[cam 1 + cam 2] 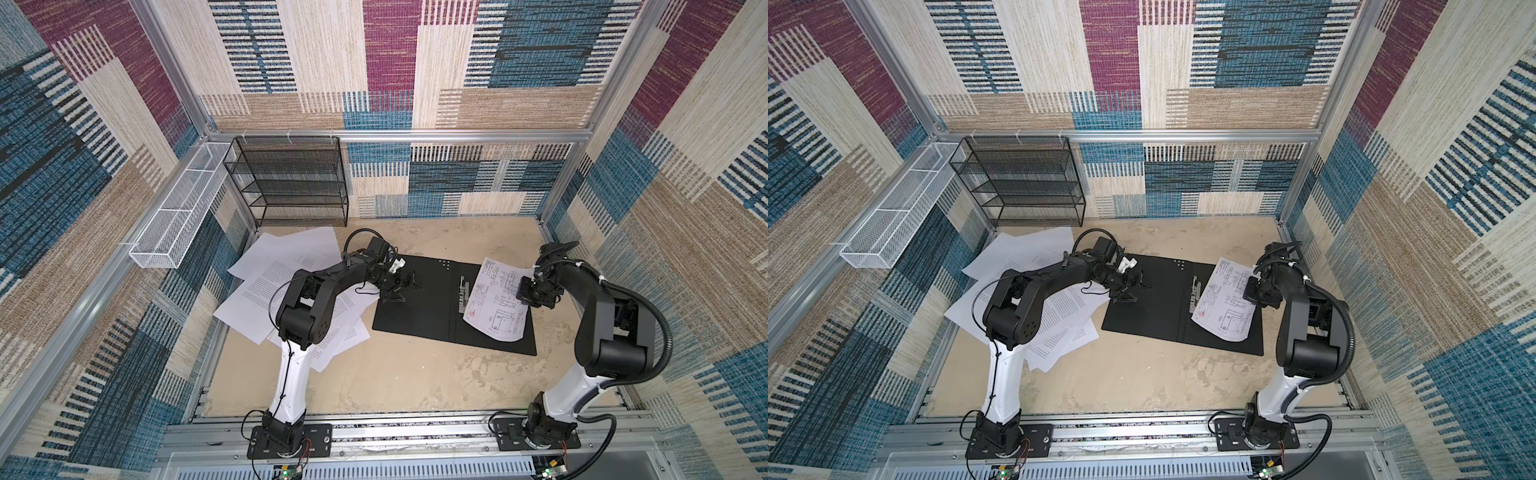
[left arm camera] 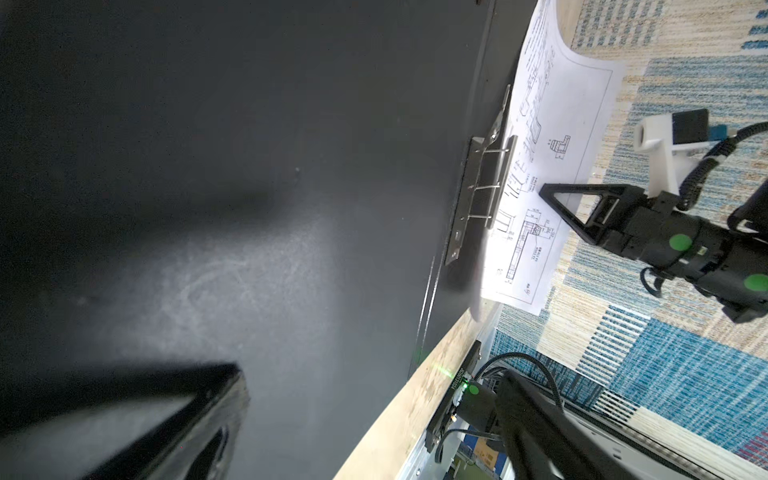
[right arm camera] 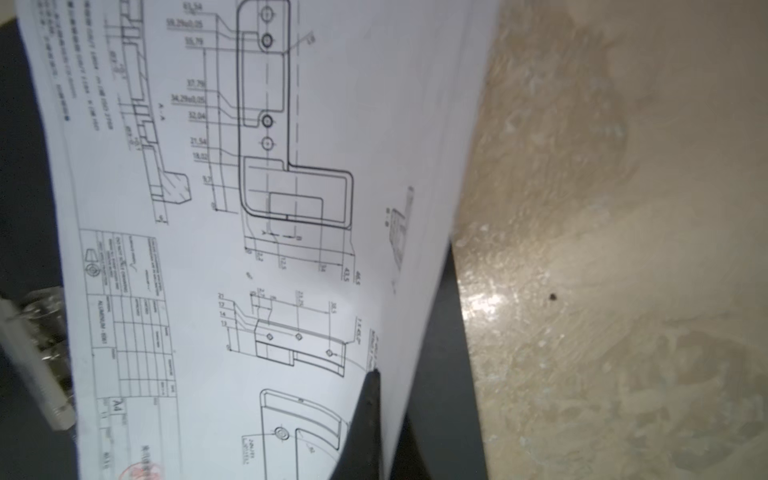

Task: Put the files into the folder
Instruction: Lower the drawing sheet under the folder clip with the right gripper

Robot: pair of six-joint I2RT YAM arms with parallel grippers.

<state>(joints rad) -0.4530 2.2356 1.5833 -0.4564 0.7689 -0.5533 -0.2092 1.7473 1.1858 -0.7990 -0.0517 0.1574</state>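
Currently pinching a drawn sheet (image 1: 496, 309) by its right edge with the clenched right gripper (image 2: 544, 192), presumably to lay it on the right half of the open folder (image 1: 419, 307) mid-table, beside the clip (image 1: 464, 296). Holding the left gripper (image 1: 401, 288), released, low over the left half, likely to steady it. Leaving other files (image 1: 266, 286) heaped left. Working on a mottled beige table (image 1: 395, 382); mesh rack (image 1: 291, 187) far left, patterned walls (image 1: 457, 62) around.

hidden: files (image 1: 266, 286) partly under left arm (image 1: 301, 318); blurred: clip (image 3: 41, 320); cut off: drawing sheet (image 3: 249, 208) at edges
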